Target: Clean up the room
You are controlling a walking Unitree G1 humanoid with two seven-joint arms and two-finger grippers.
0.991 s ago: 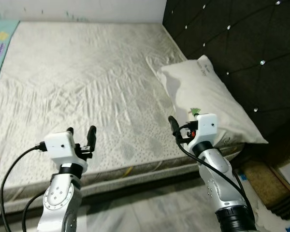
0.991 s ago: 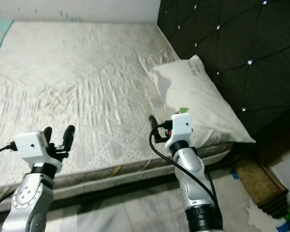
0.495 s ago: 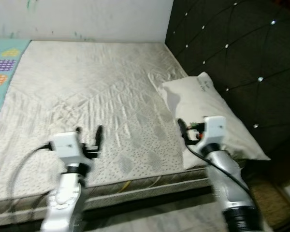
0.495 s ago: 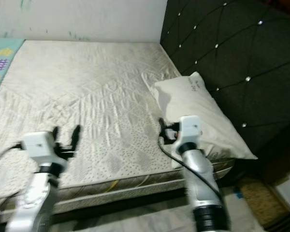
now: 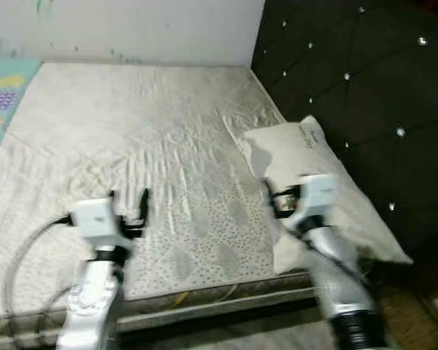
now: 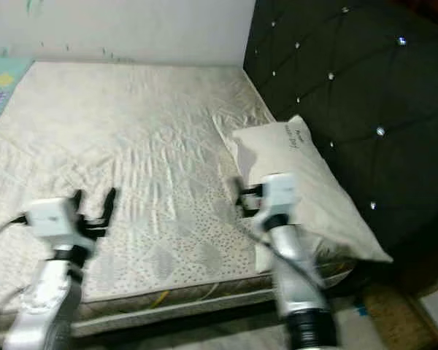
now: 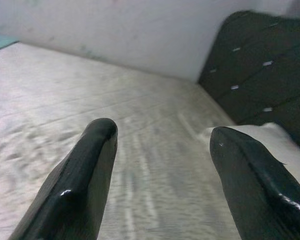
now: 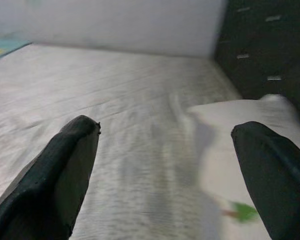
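Cream-coloured mattress [image 5: 131, 138] with a wrinkled cover lies before the robot, a white pillow [image 5: 321, 182] resting at its edge against the dark tufted headboard [image 5: 350, 80]; no box, bin or other container can be made out. Both arms are raised over the near edge of the bed, the left gripper [image 5: 128, 208] with its fingers apart and empty, the right gripper [image 8: 165, 170] likewise spread, just beside the pillow. Tidying appears barely begun: the wrinkles and the pillow's placement remain to be dealt with.

A bedroom: mattress [image 5: 131, 146], pillow [image 5: 328, 182], tufted headboard [image 5: 350, 80].
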